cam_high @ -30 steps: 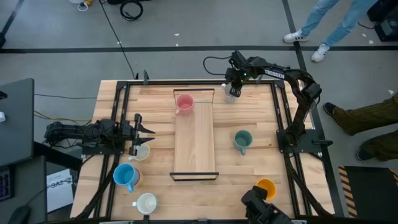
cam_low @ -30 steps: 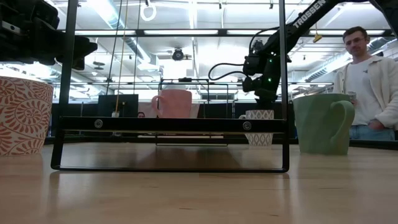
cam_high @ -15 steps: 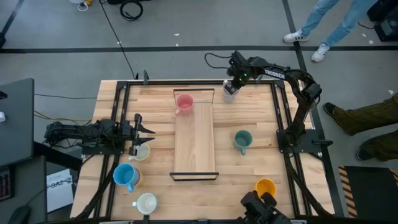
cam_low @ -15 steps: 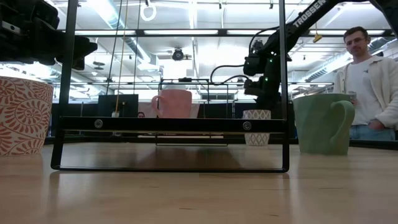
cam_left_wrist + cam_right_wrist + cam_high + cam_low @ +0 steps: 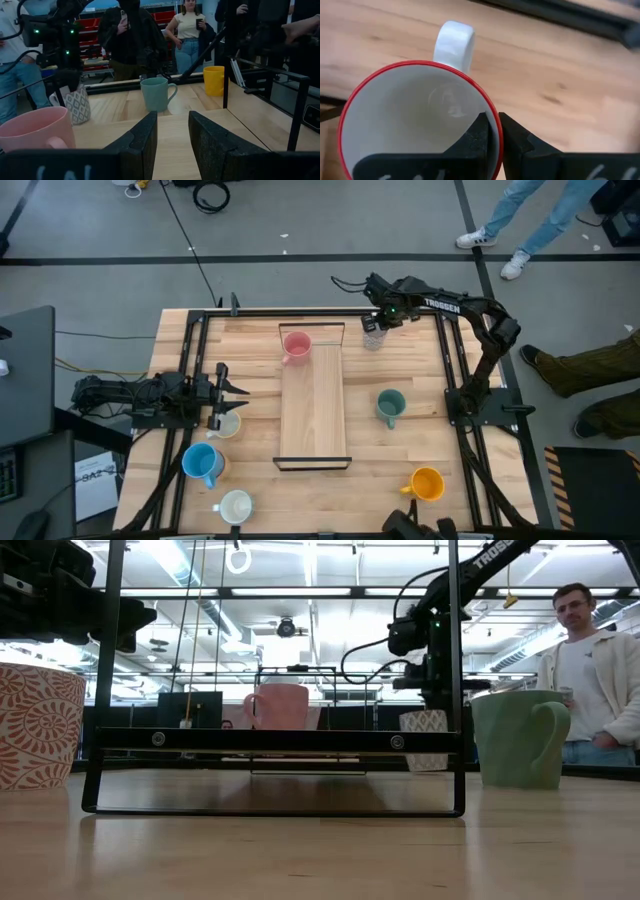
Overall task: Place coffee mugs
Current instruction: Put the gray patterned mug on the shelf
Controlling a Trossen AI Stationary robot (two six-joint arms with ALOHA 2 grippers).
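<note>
Right gripper [image 5: 491, 131] pinches white mug's [image 5: 415, 112] rim above wooden table [image 5: 400, 360]; people stand behind, apparently watching.

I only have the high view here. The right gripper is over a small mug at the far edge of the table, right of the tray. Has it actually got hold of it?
Observer: Yes. The right gripper is shut on the patterned mug, pinching its rim, one finger inside and one outside.
Operator: Where does the handle point?
Observer: The right wrist view shows it about a quarter turn around the rim from the fingers.
Operator: And the left gripper?
Observer: The left gripper is open and holds nothing. It faces across the tray toward the teal mug.
</note>
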